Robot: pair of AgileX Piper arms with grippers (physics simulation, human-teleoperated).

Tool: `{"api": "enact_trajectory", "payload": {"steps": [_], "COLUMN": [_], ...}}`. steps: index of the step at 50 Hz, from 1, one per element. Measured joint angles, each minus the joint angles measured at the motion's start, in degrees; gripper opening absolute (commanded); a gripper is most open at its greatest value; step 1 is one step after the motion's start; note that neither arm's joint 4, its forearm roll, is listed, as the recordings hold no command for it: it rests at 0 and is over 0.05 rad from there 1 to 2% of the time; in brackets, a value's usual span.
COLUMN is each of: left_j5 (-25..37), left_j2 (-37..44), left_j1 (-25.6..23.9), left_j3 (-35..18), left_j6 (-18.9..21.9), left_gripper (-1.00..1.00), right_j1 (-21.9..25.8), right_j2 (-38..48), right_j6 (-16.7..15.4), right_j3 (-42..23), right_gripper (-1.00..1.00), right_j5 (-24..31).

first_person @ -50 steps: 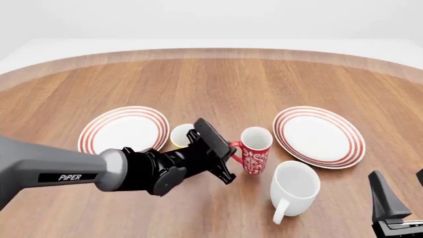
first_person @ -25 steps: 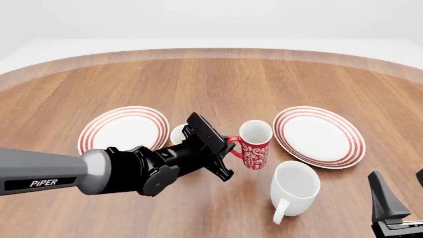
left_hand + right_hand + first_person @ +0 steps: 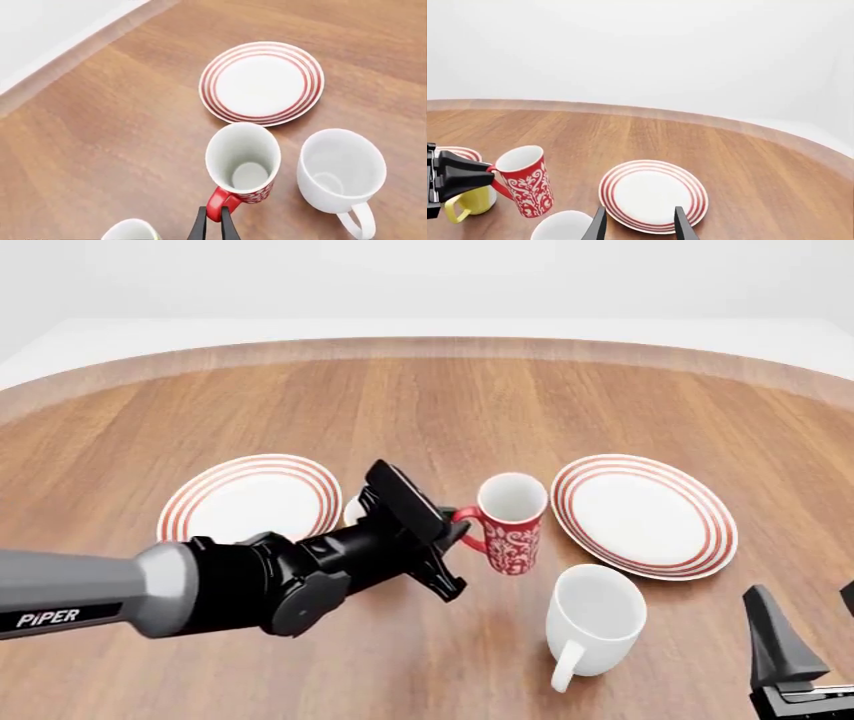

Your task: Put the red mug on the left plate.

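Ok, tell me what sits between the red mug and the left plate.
In the front view, the yellow mug, mostly hidden behind the left gripper, stands between the red mug and the left plate.

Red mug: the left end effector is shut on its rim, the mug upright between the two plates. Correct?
Not quite. The left end effector is shut on the red mug's handle, not its rim; the left wrist view shows the fingers pinching the red loop. The rest holds: the mug is upright, between the left plate and the right plate.
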Motion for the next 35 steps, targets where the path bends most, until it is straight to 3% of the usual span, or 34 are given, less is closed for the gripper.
{"api": "enact_trajectory", "payload": {"steps": [35], "left_j5": [-0.9], "left_j2": [-2.8], "left_j1": [1.3], "left_j3": [1.6], "left_j6": [-0.5], "left_gripper": [-1.0], "right_j1": [-0.2], "right_j2": [0.0], "right_j6": [-0.3], "right_j3": [0.1], "right_gripper": [1.0], "right_j5": [-0.1]}}
